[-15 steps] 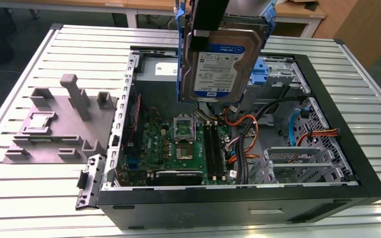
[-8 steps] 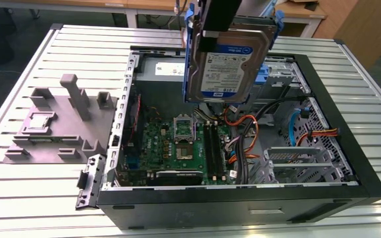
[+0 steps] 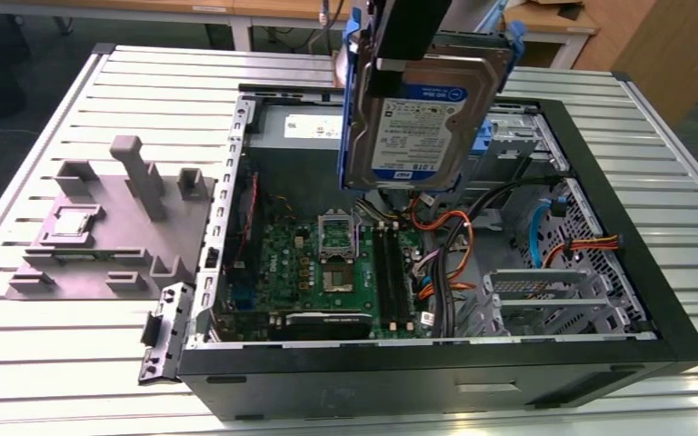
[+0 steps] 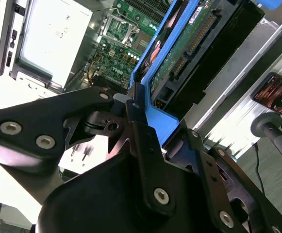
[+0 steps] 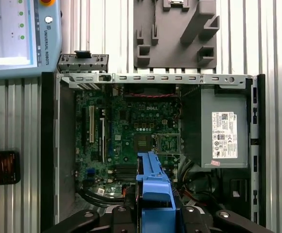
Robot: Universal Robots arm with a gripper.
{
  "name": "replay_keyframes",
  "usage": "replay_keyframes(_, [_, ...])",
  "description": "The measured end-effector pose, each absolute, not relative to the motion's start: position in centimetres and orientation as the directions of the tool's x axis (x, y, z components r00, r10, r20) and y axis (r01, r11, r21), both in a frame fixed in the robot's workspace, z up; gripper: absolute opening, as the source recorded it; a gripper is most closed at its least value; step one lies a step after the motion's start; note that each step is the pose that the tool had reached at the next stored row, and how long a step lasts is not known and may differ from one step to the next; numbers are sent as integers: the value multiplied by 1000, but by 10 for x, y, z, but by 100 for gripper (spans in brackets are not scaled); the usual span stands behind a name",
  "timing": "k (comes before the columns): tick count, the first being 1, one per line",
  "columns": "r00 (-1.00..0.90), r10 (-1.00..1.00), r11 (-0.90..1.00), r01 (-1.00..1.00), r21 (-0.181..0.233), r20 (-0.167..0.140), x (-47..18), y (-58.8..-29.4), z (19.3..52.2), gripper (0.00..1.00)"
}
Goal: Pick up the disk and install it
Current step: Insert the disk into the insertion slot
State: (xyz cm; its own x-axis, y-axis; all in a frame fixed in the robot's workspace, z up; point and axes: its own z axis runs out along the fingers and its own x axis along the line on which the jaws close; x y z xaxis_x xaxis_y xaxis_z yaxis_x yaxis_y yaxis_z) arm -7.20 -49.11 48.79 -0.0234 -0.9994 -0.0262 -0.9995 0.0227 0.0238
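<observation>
The disk (image 3: 420,113), a silver drive with a white and blue label in a blue plastic carrier, hangs upright above the open computer case (image 3: 640,272), over its back middle. My gripper (image 3: 411,56) grips it from above, shut on its upper edge. In the second wrist view the black fingers (image 4: 140,127) clamp the blue carrier (image 4: 156,119), and the drive's underside with its connector (image 4: 191,46) faces sideways. In the first wrist view the carrier (image 5: 154,187) juts out from the gripper (image 5: 155,216) over the motherboard (image 5: 131,131).
Inside the case are the grey power-supply box (image 5: 224,135), orange and black cables (image 3: 446,245) and a metal drive cage (image 3: 543,295). A grey fixture block (image 3: 106,227) stands at the exterior view's left. A teach pendant (image 5: 14,39) and a phone (image 5: 0,167) lie beside the case.
</observation>
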Motion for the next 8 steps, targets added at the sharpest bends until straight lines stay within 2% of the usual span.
replay_keyframes(8, [-24, -999, 23, -999, 24, -26, -72, -505, 487, 37])
